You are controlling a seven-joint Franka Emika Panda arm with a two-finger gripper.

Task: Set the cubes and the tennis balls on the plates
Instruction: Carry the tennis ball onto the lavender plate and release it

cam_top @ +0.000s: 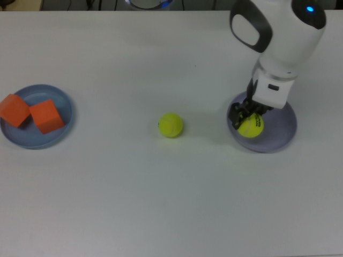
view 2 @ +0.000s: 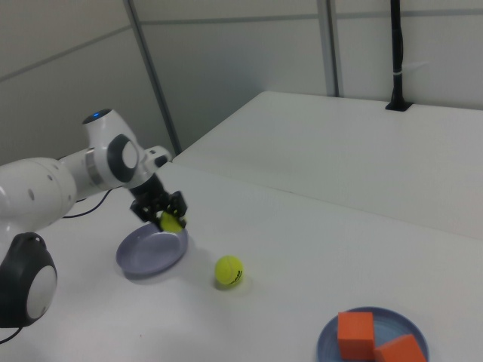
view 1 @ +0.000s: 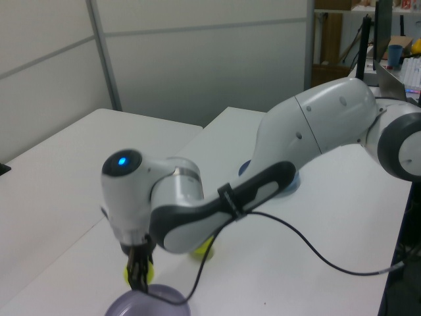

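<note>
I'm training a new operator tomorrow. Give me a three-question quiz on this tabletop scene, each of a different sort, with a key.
1. True or false: both orange cubes lie on the blue plate.
2. How many tennis balls lie on the bare table?
3. The gripper holds a ball above: A) the blue plate, B) the purple plate, C) the table.

Key: 1 true; 2 one; 3 B.
</note>
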